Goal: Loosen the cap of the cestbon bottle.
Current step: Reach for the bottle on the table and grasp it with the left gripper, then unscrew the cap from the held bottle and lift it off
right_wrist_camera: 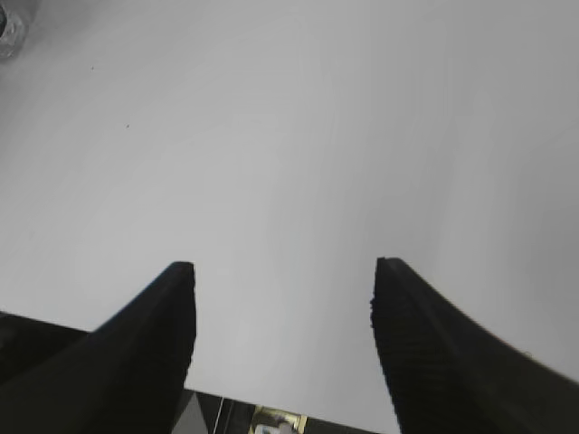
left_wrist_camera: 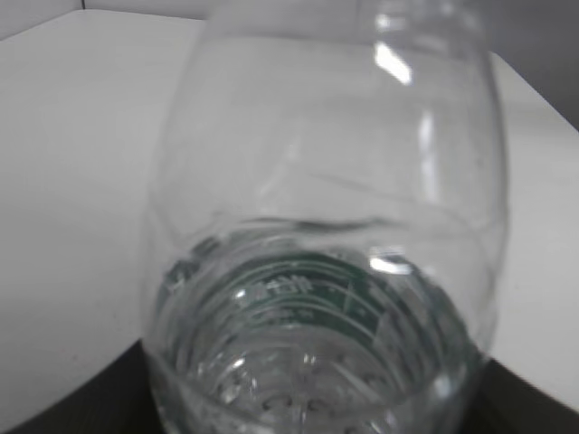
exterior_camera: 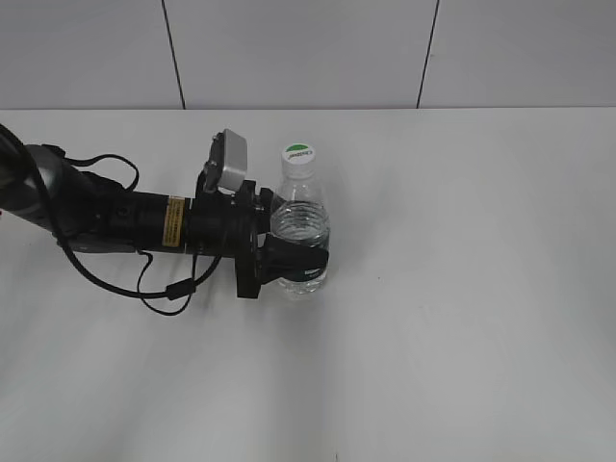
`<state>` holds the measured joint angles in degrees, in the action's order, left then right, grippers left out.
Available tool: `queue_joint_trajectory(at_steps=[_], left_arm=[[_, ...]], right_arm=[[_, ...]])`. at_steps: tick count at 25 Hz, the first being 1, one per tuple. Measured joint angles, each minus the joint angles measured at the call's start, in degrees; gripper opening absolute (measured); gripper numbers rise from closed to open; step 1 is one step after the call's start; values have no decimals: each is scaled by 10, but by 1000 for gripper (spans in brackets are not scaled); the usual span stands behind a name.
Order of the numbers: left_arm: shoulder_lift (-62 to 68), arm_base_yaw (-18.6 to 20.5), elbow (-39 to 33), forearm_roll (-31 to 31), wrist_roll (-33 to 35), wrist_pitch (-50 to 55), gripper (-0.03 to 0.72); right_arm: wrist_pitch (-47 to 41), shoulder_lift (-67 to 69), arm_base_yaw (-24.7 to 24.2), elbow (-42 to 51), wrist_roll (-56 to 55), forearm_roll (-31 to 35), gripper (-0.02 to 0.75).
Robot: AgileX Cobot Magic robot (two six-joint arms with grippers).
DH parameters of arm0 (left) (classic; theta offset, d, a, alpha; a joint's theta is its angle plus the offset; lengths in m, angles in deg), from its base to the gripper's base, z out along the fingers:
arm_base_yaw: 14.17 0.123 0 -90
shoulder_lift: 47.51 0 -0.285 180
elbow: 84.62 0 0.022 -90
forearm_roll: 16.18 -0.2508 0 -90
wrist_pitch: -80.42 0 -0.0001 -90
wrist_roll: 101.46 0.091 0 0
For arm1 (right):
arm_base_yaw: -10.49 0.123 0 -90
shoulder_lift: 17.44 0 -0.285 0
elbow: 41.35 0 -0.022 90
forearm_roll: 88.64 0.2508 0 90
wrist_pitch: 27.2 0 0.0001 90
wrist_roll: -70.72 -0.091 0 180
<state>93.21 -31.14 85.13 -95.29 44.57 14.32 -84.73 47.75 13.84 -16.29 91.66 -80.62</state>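
The cestbon bottle [exterior_camera: 299, 231] stands upright on the white table, clear with a dark green label band low down. Its cap [exterior_camera: 299, 154], white with a green half on top, sits on the neck. My left gripper [exterior_camera: 289, 265] reaches in from the left and is shut on the bottle's lower body around the label. In the left wrist view the bottle [left_wrist_camera: 326, 226] fills the frame and the fingers show at the bottom on both sides of it. My right gripper [right_wrist_camera: 282, 298] is open and empty over bare table; it does not show in the exterior view.
The left arm [exterior_camera: 125, 217] with its cables lies along the table at the left. The white table [exterior_camera: 462, 308] stretches to the right and front. A tiled wall [exterior_camera: 308, 48] rises behind the table's far edge.
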Motion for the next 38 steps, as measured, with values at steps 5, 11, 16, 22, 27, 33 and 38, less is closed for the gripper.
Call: queue_joint_trajectory(at_steps=[5, 11, 16, 22, 27, 33, 38], left_arm=[[0, 1, 0, -5, 0, -1, 408], [0, 1, 0, -6, 0, -2, 408], [0, 1, 0, -6, 0, -2, 408], [0, 1, 0, -6, 0, -2, 408], [0, 1, 0, -7, 0, -1, 408], [0, 1, 0, -7, 0, 1, 408], [0, 1, 0, -7, 0, 1, 408]], right_arm=[[-82, 104, 0, -88, 16, 21, 471], [-116, 194, 40, -169, 22, 17, 471], [-121, 259, 134, -236, 22, -14, 471], [-122, 345, 196, -354, 2, -12, 471], [-122, 412, 239, -439, -14, -13, 471], [-122, 477, 288, -496, -24, -17, 471], [-123, 520, 317, -525, -30, -17, 471]])
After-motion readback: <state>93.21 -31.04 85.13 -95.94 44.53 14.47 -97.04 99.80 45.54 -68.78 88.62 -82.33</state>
